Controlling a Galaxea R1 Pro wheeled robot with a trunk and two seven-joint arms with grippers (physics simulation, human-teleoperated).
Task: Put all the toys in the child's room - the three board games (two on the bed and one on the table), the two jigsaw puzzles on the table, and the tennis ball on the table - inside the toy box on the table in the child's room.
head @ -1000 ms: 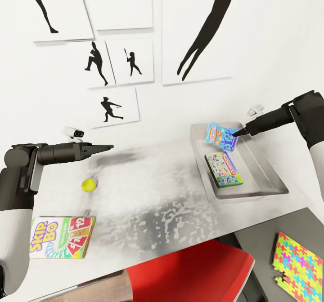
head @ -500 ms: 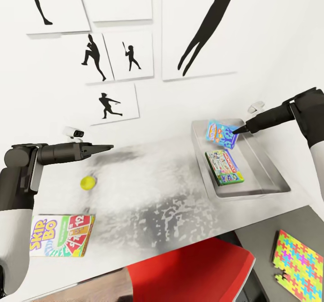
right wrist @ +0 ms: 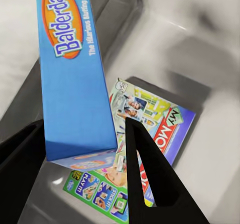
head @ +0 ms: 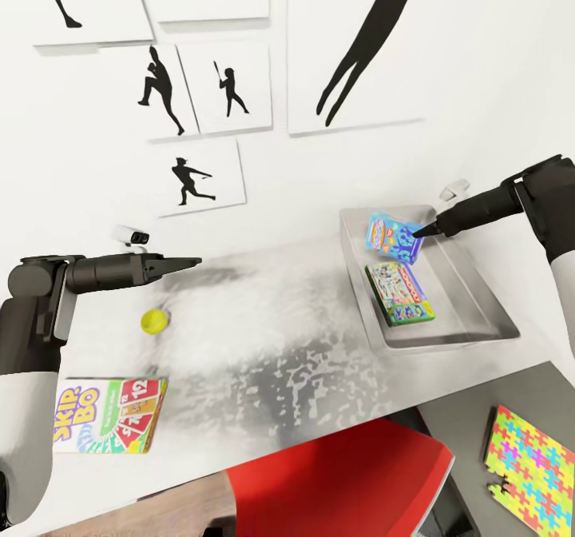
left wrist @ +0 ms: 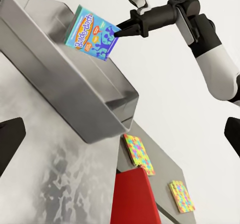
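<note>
My right gripper (head: 416, 234) is shut on the edge of the blue board game (head: 391, 238), lettered Balderdash (right wrist: 70, 79), and holds it tilted above the far end of the grey toy box (head: 477, 337). The green-edged board game (head: 400, 293) lies flat on the bin's floor under it. On the pale table top (head: 271, 337) the tennis ball (head: 155, 321) rests below my open, empty left gripper (head: 190, 264). The SKIP-BO board game (head: 108, 425) lies near the front left edge. Two jigsaw puzzles (left wrist: 139, 154) (left wrist: 181, 196) sit on the lower dark section, one showing in the head view (head: 531, 469).
A red chair (head: 343, 481) is tucked against the table's front edge, between the SKIP-BO box and the puzzle. The white wall with black silhouette pictures (head: 196, 173) rises right behind the table and the bin.
The head view has shifted a little, so the wall pictures sit higher and further left. My right gripper still holds the blue box over the bin; the left arm has not moved.
</note>
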